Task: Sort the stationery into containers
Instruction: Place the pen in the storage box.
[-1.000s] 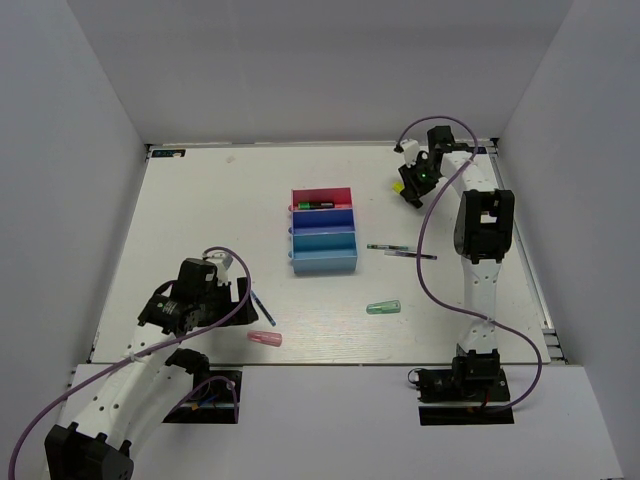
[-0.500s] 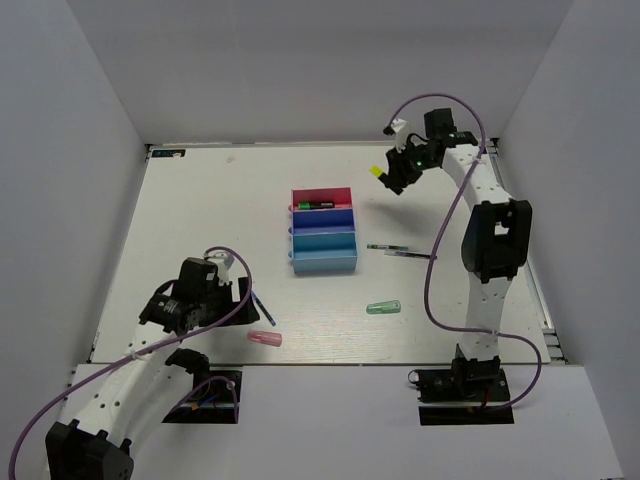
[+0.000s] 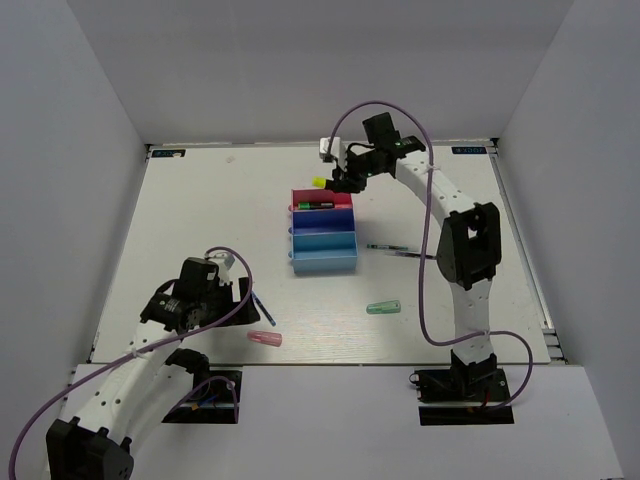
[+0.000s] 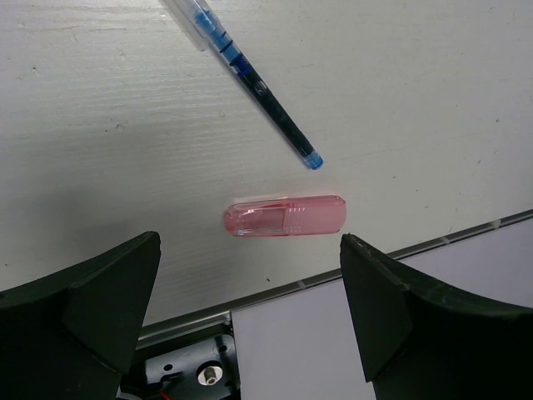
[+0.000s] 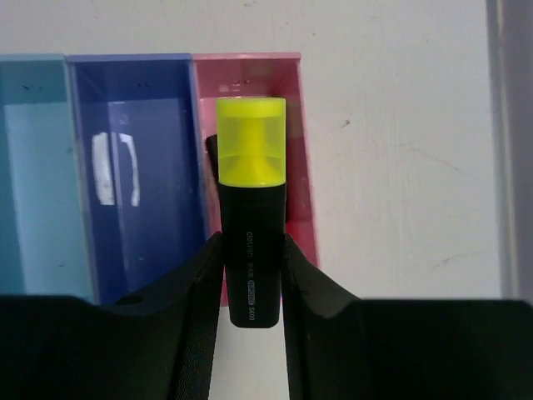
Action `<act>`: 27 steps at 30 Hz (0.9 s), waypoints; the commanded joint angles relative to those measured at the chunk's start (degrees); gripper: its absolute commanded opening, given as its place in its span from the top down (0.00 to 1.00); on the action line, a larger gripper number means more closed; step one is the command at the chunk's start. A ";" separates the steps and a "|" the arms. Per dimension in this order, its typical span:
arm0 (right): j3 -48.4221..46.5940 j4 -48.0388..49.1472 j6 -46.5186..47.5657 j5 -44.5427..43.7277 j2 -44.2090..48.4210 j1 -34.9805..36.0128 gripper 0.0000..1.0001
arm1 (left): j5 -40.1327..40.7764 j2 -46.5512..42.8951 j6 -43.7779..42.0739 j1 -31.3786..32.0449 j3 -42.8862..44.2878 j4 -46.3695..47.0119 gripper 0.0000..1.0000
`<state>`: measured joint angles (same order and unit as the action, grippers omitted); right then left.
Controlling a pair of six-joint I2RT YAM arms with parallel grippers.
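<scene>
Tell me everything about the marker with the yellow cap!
The highlighter is short and stubby: a black plastic-looking body with small white print and a bright yellow cap, on. The jaws of the right gripper clamp its body from both sides, holding it in the air above the pink-red tray, cap pointing away from the wrist. Nothing else touches it.

The thin clear-and-blue pen (image 4: 250, 82) runs off the left wrist view's top edge, while the yellow-capped black highlighter (image 5: 250, 242) hides much of the magenta-red plastic tray (image 5: 296, 150), and the light blue plastic tray (image 5: 29, 167) is cropped at the left.
</scene>
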<state>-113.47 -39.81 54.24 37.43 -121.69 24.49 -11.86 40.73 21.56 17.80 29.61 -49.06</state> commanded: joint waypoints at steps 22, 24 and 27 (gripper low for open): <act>-0.01 3.85 14.60 -4.12 -5.85 3.11 0.30 | 9.91 6.11 11.83 1.79 -0.87 6.95 0.07; 0.09 4.30 12.48 -3.68 -4.26 3.11 0.30 | 10.36 9.08 12.71 2.32 -0.60 8.88 0.09; 3.06 9.10 0.85 -2.89 0.20 3.02 0.35 | 11.59 13.64 15.95 3.63 0.71 12.56 0.28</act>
<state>-112.29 -35.81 66.85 32.99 -129.10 27.40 -2.94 50.83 33.41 20.14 27.90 -41.93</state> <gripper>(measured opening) 0.701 0.849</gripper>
